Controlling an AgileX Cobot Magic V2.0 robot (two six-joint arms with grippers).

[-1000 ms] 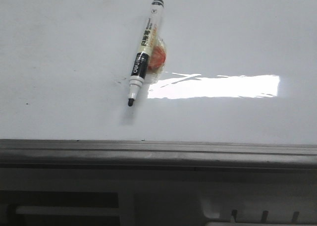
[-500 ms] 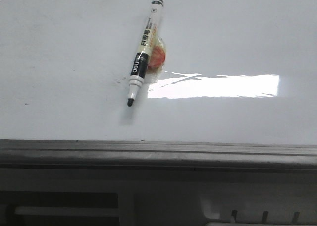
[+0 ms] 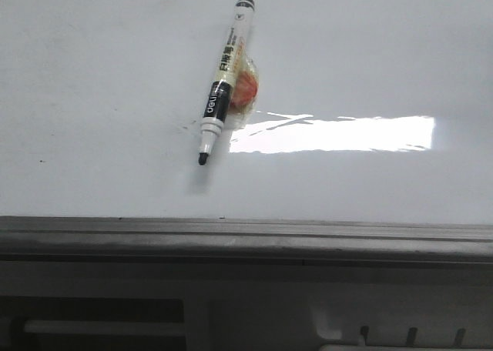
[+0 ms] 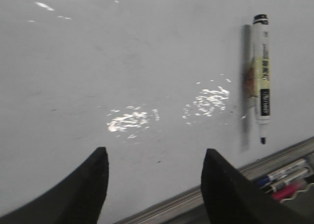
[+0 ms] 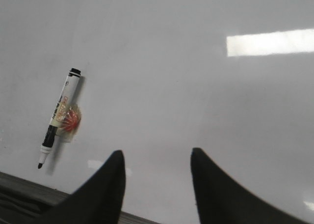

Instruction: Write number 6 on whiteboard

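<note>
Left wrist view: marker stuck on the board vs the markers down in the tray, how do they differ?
The marker on the whiteboard is one pen, uncapped with its black tip pointing down, standing nearly upright against the surface. The tray markers lie on their sides below the frame strip, several together, with blue and pink showing rather than black. The board marker is sharp enough to see its label; the tray ones are blurred. Neither is held: both grippers hover open.

A white-barrelled marker pen with black bands and an uncapped black tip (image 3: 221, 82) hangs tilted, tip lowermost. A reddish-orange holder under clear wrap (image 3: 244, 91) sits against its barrel. Several capped markers, blue and pink among them, (image 4: 287, 177) lie in a tray near the grey ribbed panel (image 3: 246, 312).
</note>
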